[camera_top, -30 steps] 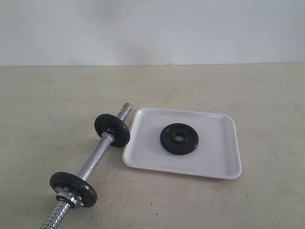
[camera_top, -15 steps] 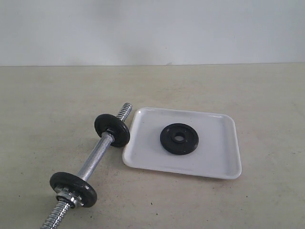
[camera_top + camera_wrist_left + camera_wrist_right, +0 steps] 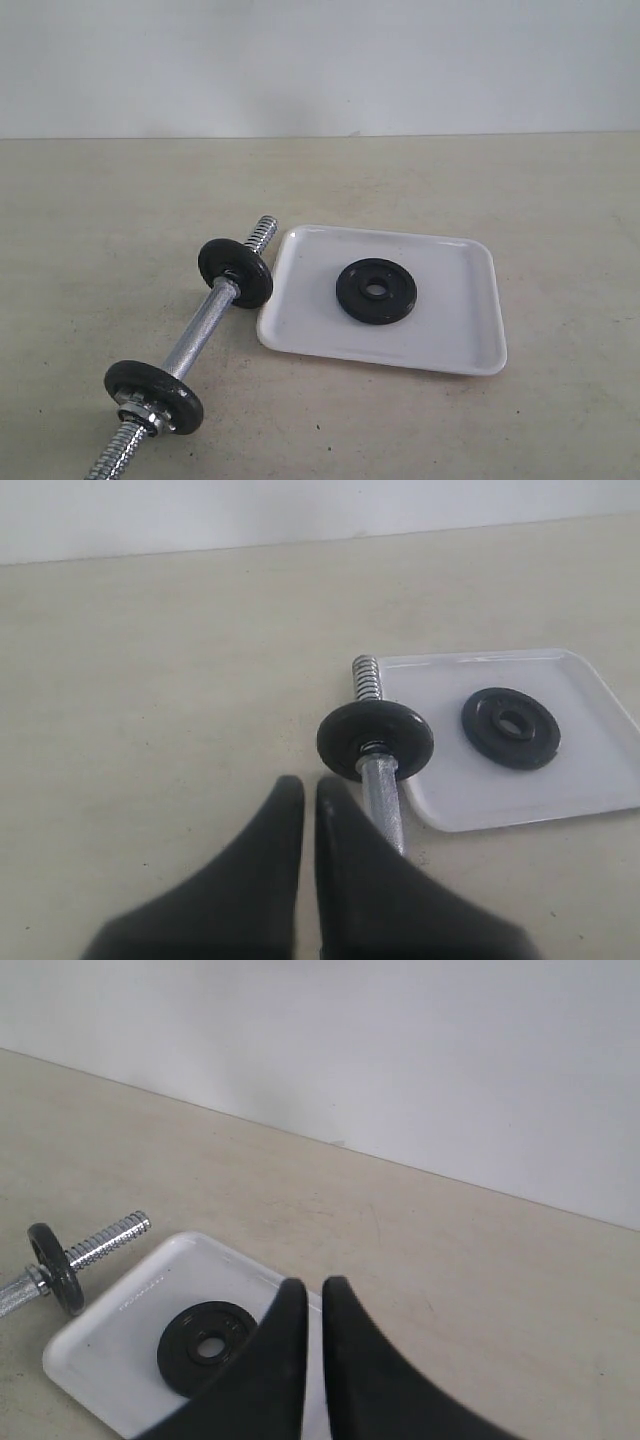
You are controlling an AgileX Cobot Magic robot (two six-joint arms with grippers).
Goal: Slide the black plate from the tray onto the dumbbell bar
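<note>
One loose plate, two empty grippers

Both the left gripper [image 3: 309,792] and the right gripper [image 3: 314,1295] hang clear of everything, jaws together and holding nothing. The black plate [image 3: 376,291] lies flat near the middle of the tray [image 3: 470,352], which sits just beside the bar [image 3: 205,322]. Best to pinch the plate by its rim, leaving the hole free, stand it upright and line it up with the bare threaded end beyond the disc [image 3: 235,273] nearest the tray. Steadying the bar would stop it rolling. No brand or writing is readable.
</note>
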